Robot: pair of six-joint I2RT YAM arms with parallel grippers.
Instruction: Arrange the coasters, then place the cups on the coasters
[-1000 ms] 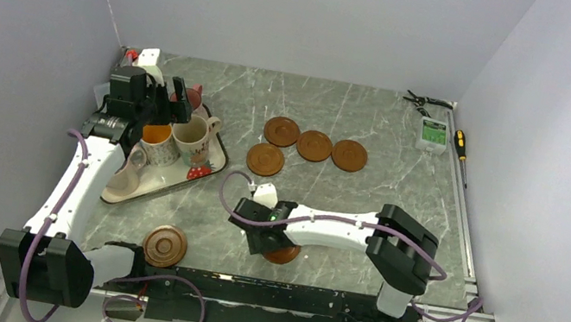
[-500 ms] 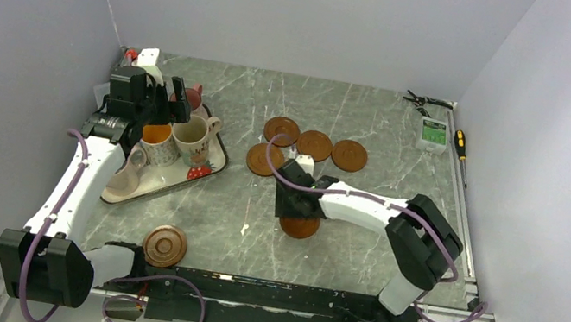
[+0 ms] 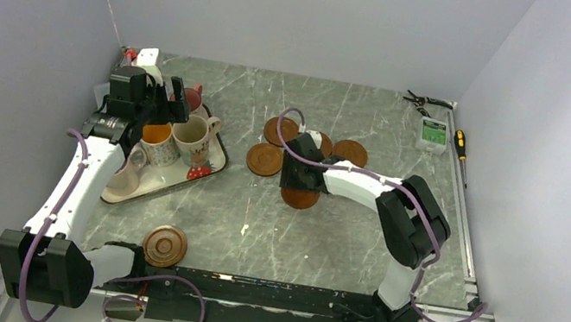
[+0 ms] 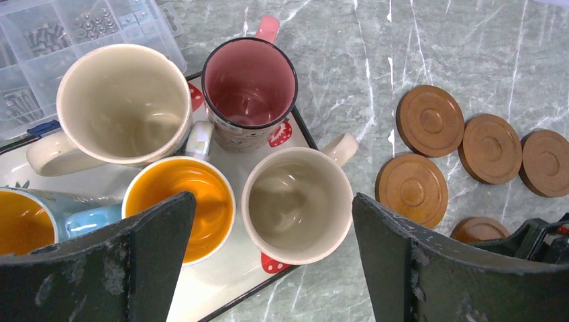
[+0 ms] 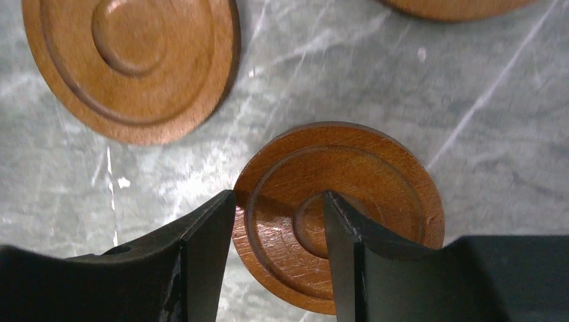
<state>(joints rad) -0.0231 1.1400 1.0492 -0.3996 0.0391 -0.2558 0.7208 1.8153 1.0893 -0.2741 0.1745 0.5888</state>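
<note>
Just below the four set-out discs (image 3: 265,158), the round brown wooden coaster (image 5: 392,201) with ring grooves is pressed from above and slid along by the right gripper's fingertips. It has come up from the near edge of the grey marbled table (image 3: 320,246) within the last second, so a fifth is about to join the group. A sixth coaster (image 3: 164,245) waits by the left arm's base, and the left gripper (image 4: 268,201) hovers spread wide over the ceramic mugs (image 4: 297,204) on the strawberry-print tray (image 3: 139,187). No writing is legible; the small white device's (image 3: 432,135) green label is too small to read.

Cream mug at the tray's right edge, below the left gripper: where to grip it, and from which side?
Probably pinch the cream mug by its wall from above, one of the fingers inside, on the rim facing the tray edge. It stands upright; the orange-lined mug crowds its opposite side.
</note>
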